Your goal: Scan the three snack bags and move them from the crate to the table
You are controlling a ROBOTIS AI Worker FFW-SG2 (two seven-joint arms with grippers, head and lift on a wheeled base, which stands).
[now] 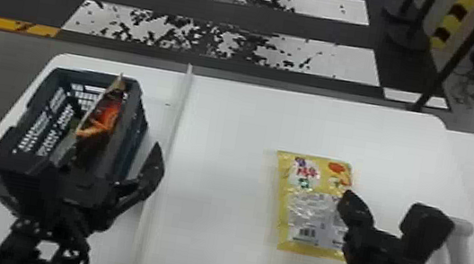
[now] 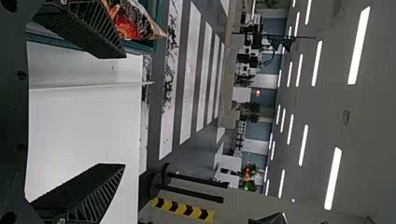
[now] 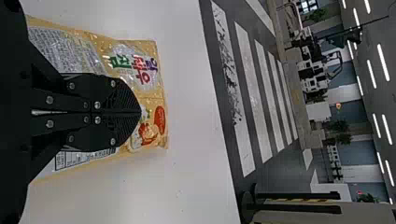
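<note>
"Your left gripper is spread wide and empty beside the crate, at the left of the head view. What could trip you up?"

"The orange-and-black bag stands on edge inside. If you come in crooked, a finger could catch the crate wall and drag it, or pinch just a slippery corner and drop the bag."

"And your right gripper?"

"Pressed together, nothing in it, near the yellow bag lying flat right of centre. Swing carelessly and you could shove that bag, or knock the scanner at lower right."
</note>
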